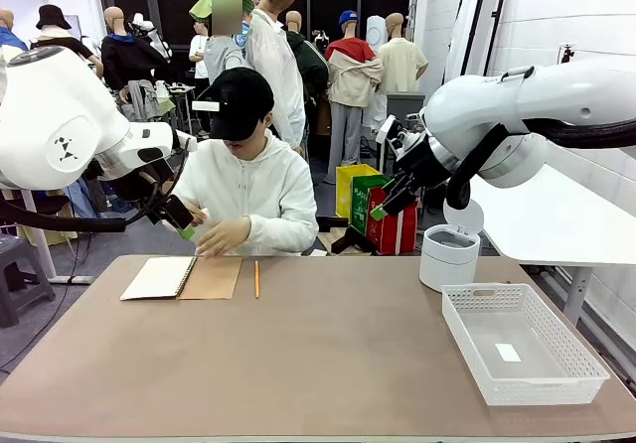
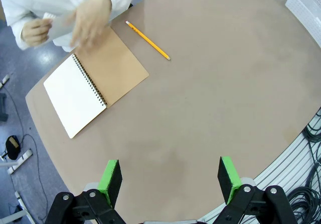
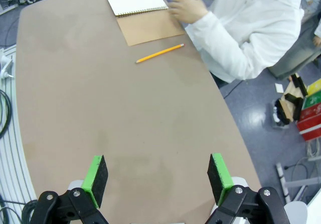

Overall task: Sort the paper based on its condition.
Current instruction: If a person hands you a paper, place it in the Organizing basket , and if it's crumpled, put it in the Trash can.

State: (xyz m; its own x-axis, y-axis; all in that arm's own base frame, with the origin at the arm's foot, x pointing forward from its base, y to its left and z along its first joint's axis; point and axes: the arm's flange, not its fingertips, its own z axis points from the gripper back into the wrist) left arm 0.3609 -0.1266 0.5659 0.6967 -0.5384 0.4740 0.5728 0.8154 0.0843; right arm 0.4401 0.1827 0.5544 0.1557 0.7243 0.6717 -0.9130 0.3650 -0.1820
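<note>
Right gripper [image 3: 156, 178]: high over table [image 3: 100, 108], jaws wide apart. Left gripper [image 2: 169, 180]: same. Notebook [image 2: 75, 93], pencil [image 2: 148, 40] far ahead; front view shows basket [image 1: 547, 388] interior.

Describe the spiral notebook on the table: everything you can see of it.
The notebook lies flat and open on the brown table, at its far side toward the robot's left, in front of the person. A white page faces up on its left half. The right half is plain brown card, apparently the cover. A dark wire spiral joins them down the middle. The person's hand is at the cover's far edge, seemingly touching it. A yellow pencil lies beside the cover, apart from it.
</note>
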